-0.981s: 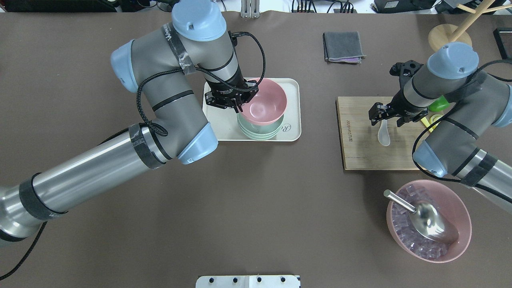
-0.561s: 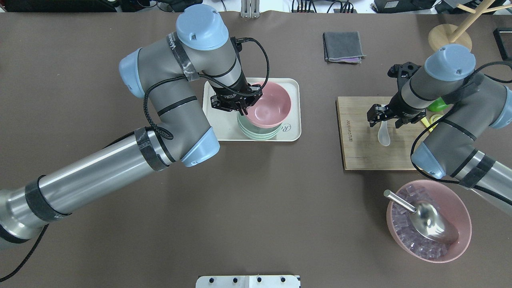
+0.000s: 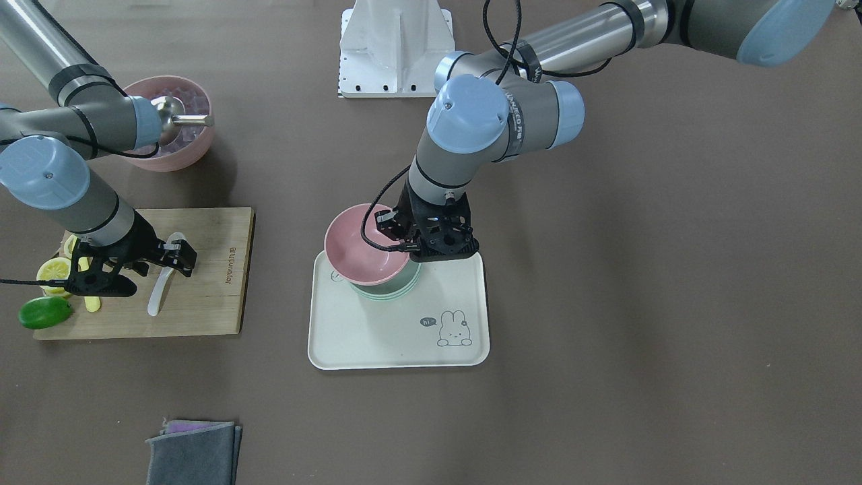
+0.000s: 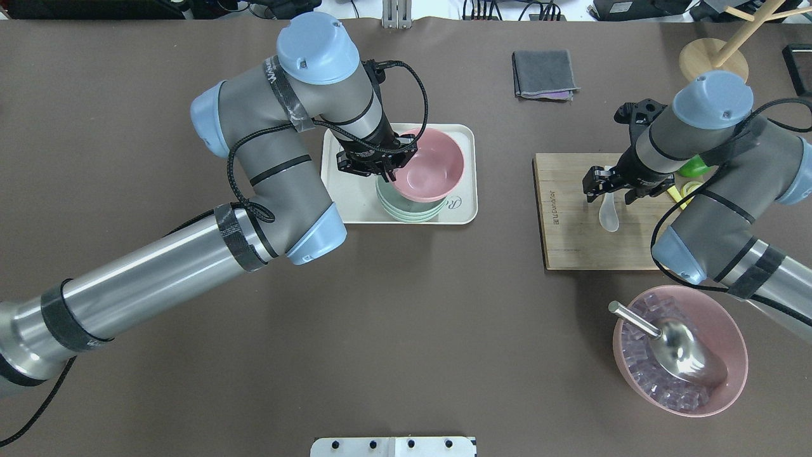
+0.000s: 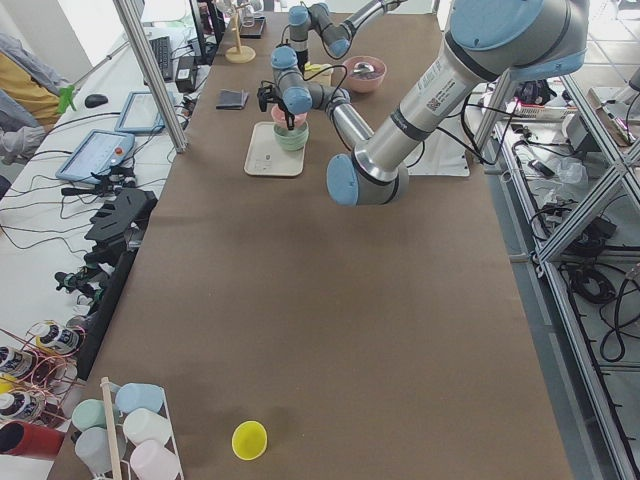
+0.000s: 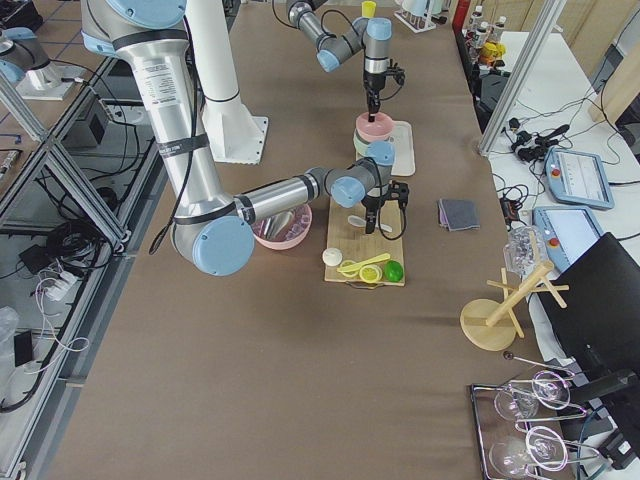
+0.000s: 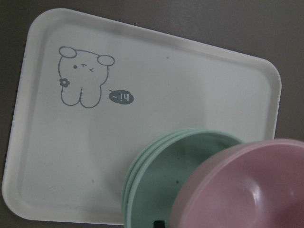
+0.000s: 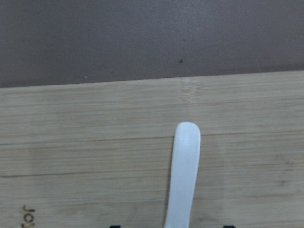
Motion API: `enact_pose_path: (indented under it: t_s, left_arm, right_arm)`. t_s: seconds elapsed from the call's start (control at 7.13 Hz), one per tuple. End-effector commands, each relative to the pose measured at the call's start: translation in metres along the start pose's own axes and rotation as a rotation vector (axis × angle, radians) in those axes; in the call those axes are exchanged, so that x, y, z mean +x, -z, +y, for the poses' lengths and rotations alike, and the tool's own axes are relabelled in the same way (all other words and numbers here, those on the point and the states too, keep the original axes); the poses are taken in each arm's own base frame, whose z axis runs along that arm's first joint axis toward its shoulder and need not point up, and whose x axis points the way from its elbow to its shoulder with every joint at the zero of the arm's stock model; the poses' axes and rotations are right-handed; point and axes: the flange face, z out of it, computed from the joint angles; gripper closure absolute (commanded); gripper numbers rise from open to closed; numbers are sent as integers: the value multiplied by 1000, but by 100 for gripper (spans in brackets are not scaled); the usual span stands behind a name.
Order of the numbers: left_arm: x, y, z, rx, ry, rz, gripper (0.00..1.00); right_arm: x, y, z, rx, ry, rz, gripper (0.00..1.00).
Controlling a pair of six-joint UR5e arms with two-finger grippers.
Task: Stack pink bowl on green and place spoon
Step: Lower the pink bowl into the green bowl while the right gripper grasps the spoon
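My left gripper (image 4: 382,166) is shut on the near-left rim of the pink bowl (image 4: 430,164). It holds the bowl tilted just above the stack of green bowls (image 4: 406,211) on the cream tray (image 4: 466,136). The left wrist view shows the pink bowl (image 7: 247,190) overlapping the green bowls (image 7: 166,180). The white spoon (image 4: 608,212) lies on the wooden board (image 4: 571,241). My right gripper (image 4: 610,189) is open and low over the spoon's handle, one finger on each side. The right wrist view shows the spoon (image 8: 183,175) lying between the fingertips.
A large pink bowl of ice cubes with a metal scoop (image 4: 679,358) stands at the near right. A lime and lemon slices (image 4: 694,166) lie on the board's right end. A grey cloth (image 4: 544,74) and a wooden stand (image 4: 713,57) sit at the far side.
My left gripper has carried the pink bowl a little to the right and lower over the green bowls. My right gripper has shifted slightly left over the spoon's handle.
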Motion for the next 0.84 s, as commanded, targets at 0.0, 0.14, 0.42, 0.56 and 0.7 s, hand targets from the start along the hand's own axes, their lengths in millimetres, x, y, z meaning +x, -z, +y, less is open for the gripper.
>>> enact_pose_path:
  t_s: [0.0, 0.14, 0.42, 0.56, 0.7]
  left_arm:
    - [0, 0, 0, 2, -7, 8, 27]
    - [1, 3, 1, 5, -13, 14, 2]
    - [-3, 19, 5, 17, -24, 38, 2]
    - [-8, 23, 7, 20, -27, 42, 2]
    - [-11, 27, 7, 25, -29, 47, 2]
  right_arm:
    - [1, -3, 0, -3, -3, 5, 42]
    - [1, -3, 0, -3, -6, 5, 93]
    - [0, 0, 0, -1, -4, -2, 100]
    - [-5, 7, -5, 9, 3, -12, 100]
    - [-4, 10, -8, 14, 6, -15, 100]
